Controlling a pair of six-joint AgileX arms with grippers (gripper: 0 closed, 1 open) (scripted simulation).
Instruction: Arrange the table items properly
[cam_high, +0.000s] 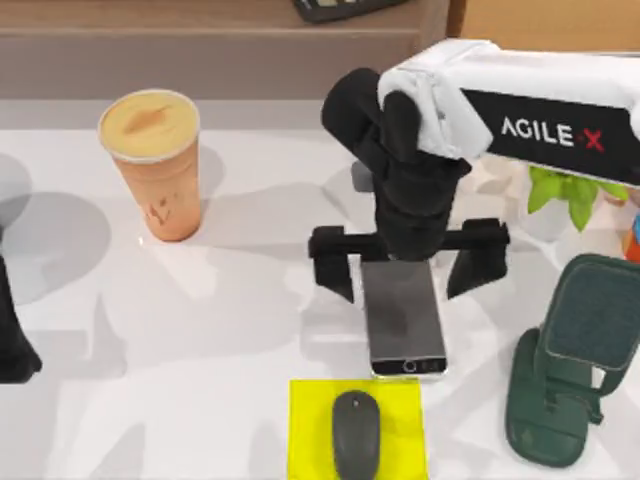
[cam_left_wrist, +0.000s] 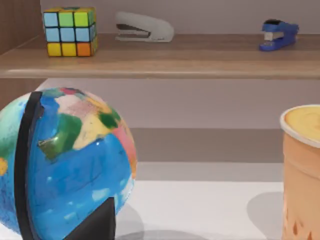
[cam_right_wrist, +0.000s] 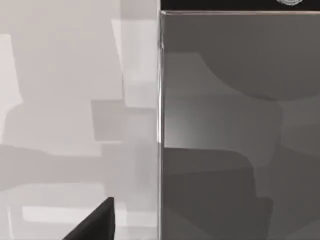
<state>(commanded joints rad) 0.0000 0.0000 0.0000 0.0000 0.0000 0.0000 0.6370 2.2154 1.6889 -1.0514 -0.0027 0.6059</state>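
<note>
The smartphone (cam_high: 405, 322) lies flat on the white table (cam_high: 230, 330), screen up, just behind the right side of a yellow pad. My right gripper (cam_high: 403, 288) hovers over the phone's far end, open wide, one finger on each side of it. The right wrist view shows the phone's (cam_right_wrist: 240, 125) dark screen and silver edge close up, with one fingertip (cam_right_wrist: 92, 222) beside it. The dark grey mouse (cam_high: 356, 435) rests on the yellow pad (cam_high: 310, 400). The orange-tan lidded cup (cam_high: 155, 160) stands upright at the back left, and the cup (cam_left_wrist: 300, 170) also appears in the left wrist view. My left gripper (cam_high: 15, 350) is parked at the table's left edge.
A dark green phone stand (cam_high: 565, 370) stands at the front right, with a green potted plant (cam_high: 570, 195) behind it. A globe (cam_left_wrist: 65, 165) sits close to the left wrist camera. The wooden shelf (cam_left_wrist: 160, 60) holds a colour cube (cam_left_wrist: 70, 31), a white stapler (cam_left_wrist: 144, 27) and a blue stapler (cam_left_wrist: 277, 35).
</note>
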